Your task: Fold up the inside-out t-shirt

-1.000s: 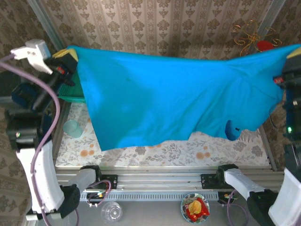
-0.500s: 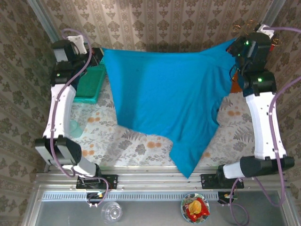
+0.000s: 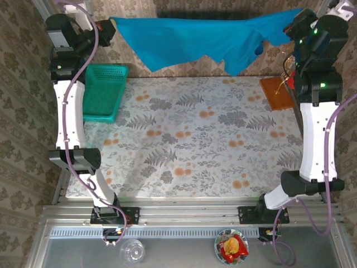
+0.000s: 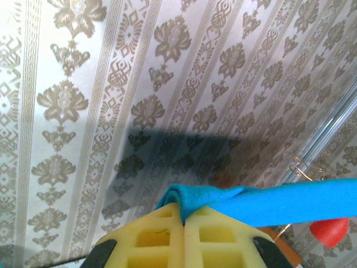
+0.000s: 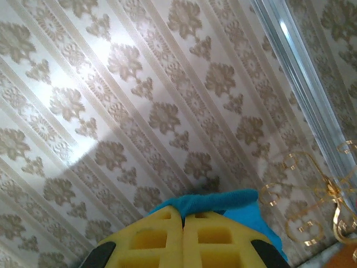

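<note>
- Blue-teal cloth of the inside-out t-shirt [image 3: 195, 36] hangs stretched in the air between the 2 arms. It is at the far end of the bench [image 3: 195, 145], in front of the patterned wall [image 3: 184, 67], and its lower edge droops in uneven points.
- Left end effector [image 3: 109, 27] is raised at the far left, clenched on one end of the shirt. In the left wrist view its yellow pads [image 4: 150, 237] meet with a bunched fold of cloth pinched at their tips. From there the cloth runs off to the right as a taut band.
- Right end effector [image 3: 291, 25] is raised at the far right, clenched on the other end. In the right wrist view its yellow pads sit pressed together with a bulge of blue cloth at their tips.
- Teal mesh basket [image 3: 103, 92] sits on the bench's left side, apart from the shirt.
- Orange-brown board [image 3: 277, 92] lies at the bench's right edge.
- Gold wire ornament [image 5: 312, 195] shows beside the right end effector in the right wrist view.
- Clear cup [image 3: 132, 250] and a plate [image 3: 231, 247] sit near the arm bases.
</note>
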You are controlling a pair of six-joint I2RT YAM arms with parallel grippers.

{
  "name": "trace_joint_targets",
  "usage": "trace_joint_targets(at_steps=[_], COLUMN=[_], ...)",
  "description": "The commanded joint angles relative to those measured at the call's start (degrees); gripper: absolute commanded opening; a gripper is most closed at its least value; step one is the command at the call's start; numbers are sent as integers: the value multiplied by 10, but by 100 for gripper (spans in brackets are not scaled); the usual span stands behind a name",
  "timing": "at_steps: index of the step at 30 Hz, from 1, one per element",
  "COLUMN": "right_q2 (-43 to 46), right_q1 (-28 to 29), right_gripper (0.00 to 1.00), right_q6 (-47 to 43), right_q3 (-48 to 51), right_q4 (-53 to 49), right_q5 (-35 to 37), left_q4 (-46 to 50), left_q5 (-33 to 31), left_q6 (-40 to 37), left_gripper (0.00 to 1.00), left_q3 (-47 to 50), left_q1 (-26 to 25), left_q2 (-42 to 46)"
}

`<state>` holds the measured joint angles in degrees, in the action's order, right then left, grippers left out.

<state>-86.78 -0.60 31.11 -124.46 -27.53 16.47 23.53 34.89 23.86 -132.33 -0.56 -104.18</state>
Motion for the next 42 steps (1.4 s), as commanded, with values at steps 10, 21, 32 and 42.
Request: trace_joint_targets(at_steps=[10, 21, 32, 42], right_q2=[244, 279, 402, 417], right_q1=[-5, -1, 25, 67], right_gripper=[0, 0, 16, 44], right_q6=[123, 146, 197, 168], right_q3=[549, 862, 936, 846], right_q4=[2, -20, -191, -265], right_q5=[-133, -202, -207, -195], left_q4=[6, 50, 137, 203], left_q5=[43, -97, -189, -209], left_q6=[-77, -15, 20, 12], left_gripper=[0, 0, 9, 33], left_q3=[530, 815, 897, 836], left_q1=[7, 0, -9, -12], left_q2=[203, 239, 268, 344])
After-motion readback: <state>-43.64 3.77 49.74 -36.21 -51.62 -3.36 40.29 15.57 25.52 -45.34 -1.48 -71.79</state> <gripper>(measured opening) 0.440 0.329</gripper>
